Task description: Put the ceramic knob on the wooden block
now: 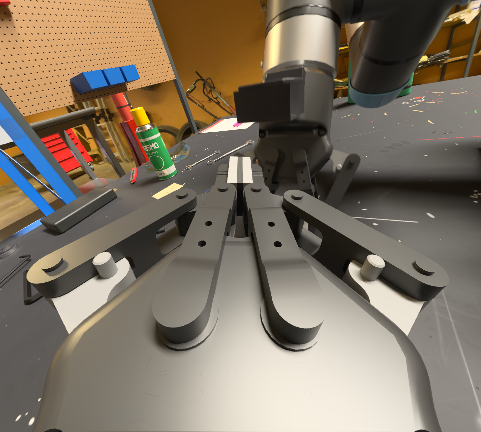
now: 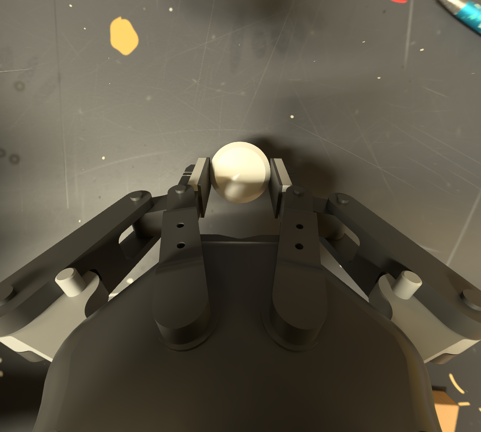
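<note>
In the right wrist view a cream, round ceramic knob (image 2: 239,172) sits between my right gripper's (image 2: 239,180) pads, one against each side, close over the dark tabletop. I cannot tell whether the knob touches the table. A corner of the tan wooden block (image 2: 445,417) shows at the bottom right, behind the gripper body. In the left wrist view my left gripper (image 1: 239,169) is shut and empty, low over the table. The right arm's wrist (image 1: 294,138) points down just beyond it. The knob is hidden in that view.
A blue pen (image 2: 463,10) lies at the far right and a yellow paint spot (image 2: 123,35) at the left. The left wrist view shows a green spray can (image 1: 156,148), two wrenches (image 1: 221,156), a black bar (image 1: 80,208), a red knife (image 1: 133,174) and a pegboard (image 1: 65,36).
</note>
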